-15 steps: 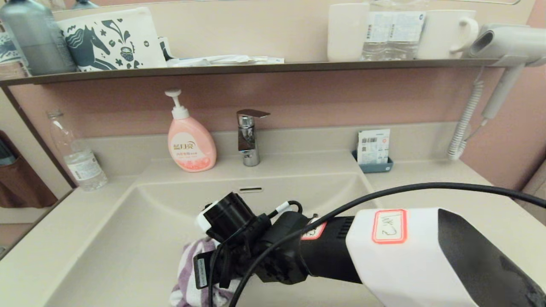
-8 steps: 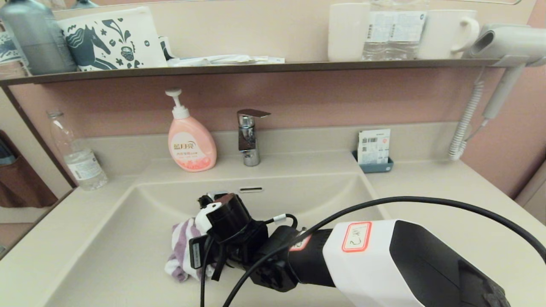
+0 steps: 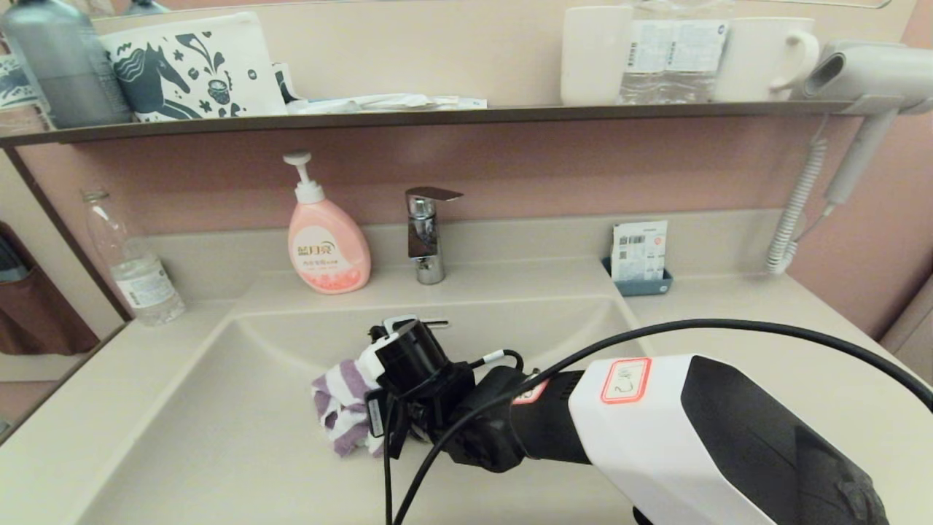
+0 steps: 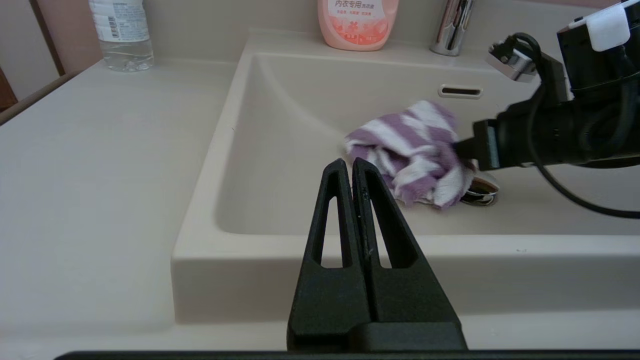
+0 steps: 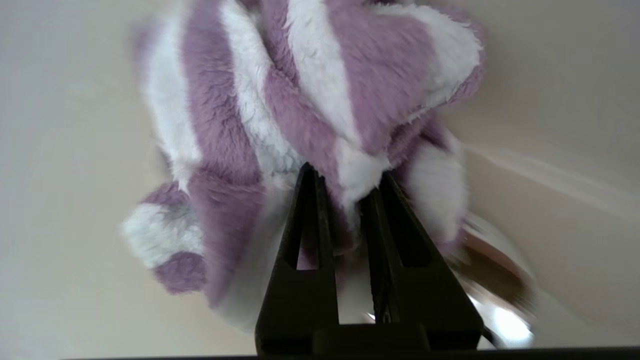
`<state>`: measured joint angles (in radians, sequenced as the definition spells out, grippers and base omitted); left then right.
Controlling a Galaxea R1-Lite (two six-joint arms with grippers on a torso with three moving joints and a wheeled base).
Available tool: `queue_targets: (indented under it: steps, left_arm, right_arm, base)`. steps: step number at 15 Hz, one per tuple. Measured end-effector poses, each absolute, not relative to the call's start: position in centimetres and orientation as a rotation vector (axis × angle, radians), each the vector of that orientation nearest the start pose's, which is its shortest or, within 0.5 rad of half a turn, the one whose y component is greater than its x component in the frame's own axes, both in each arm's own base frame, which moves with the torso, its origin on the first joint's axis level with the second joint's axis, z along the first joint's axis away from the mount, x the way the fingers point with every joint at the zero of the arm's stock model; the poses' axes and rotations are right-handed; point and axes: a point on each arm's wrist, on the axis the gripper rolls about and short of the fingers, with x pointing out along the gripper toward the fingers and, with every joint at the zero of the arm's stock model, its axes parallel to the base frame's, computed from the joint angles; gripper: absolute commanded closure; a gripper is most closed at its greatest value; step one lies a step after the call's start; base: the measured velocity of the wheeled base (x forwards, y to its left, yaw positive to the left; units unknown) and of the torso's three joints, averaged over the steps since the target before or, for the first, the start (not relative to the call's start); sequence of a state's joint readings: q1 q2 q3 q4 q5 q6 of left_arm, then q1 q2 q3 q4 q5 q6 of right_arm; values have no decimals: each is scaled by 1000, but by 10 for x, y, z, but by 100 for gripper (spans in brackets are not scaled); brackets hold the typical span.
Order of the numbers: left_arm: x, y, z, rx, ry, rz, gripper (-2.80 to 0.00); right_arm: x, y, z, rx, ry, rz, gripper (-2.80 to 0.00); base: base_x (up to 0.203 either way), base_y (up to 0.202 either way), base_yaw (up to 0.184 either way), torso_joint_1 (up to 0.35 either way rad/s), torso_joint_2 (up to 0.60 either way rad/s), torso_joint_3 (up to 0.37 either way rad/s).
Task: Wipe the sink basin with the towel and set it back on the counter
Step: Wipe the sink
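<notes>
The towel [image 3: 342,405] (purple and white stripes, bunched into a lump) is seen low in the sink basin [image 3: 219,437], near the middle of its floor and partly over the chrome drain plug [image 4: 480,192]. It is pinched by the right gripper [image 5: 345,185], whose two black fingers [image 5: 305,225] are closed on a fold of the cloth, with fabric caught between them. The right arm [image 3: 692,437] is stretched from the robot's right across the basin, a black cable [image 3: 729,328] looped above it. The overflow slot [image 4: 460,91] is set in the far wall of the basin, just beyond the towel. The left gripper [image 4: 352,167] is held before the basin's near rim, its fingers pressed together and nothing between them. On the counter [image 3: 765,328] behind the basin stand a chrome tap [image 3: 424,233] and a pink soap dispenser [image 3: 324,233]; a clear water bottle [image 3: 131,262] is placed at the far left corner.
</notes>
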<state>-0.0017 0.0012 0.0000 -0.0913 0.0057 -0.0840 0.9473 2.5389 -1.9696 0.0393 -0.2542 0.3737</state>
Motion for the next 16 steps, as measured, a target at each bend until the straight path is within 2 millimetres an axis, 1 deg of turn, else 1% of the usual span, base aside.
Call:
queue_targets:
  steps: [3, 5, 7, 9, 13, 15, 16]
  left_arm:
    - [-23, 0, 85, -85, -91, 0, 0]
    - [-23, 0, 85, -84, -90, 0, 0]
    - [-23, 0, 85, -85, -90, 0, 0]
    - [-23, 0, 85, -85, -90, 0, 0]
    - [-23, 0, 85, -85, -90, 0, 0]
    - [-23, 0, 85, -85, -90, 0, 0]
    - [-23, 0, 85, -85, -90, 1, 0]
  right_arm:
    - [319, 391, 87, -66, 668, 419, 0]
    - [317, 376, 87, -109, 707, 364, 0]
    - [307, 357, 86, -196, 785, 291, 0]
    - [300, 334, 92, -242, 862, 222, 0]
    - [277, 283, 119, -301, 1027, 99, 0]
    - [263, 266, 132, -336, 1109, 63, 0]
    - [254, 262, 137, -363, 1156, 68, 0]
  base:
    - [0, 0, 0, 0, 0, 0]
    - [0, 0, 0, 0, 0, 0]
    - [0, 0, 0, 0, 0, 0]
    - [0, 0, 0, 0, 0, 0]
    - [0, 0, 0, 0, 0, 0]
    - [0, 0, 0, 0, 0, 0]
    - [0, 0, 0, 0, 0, 0]
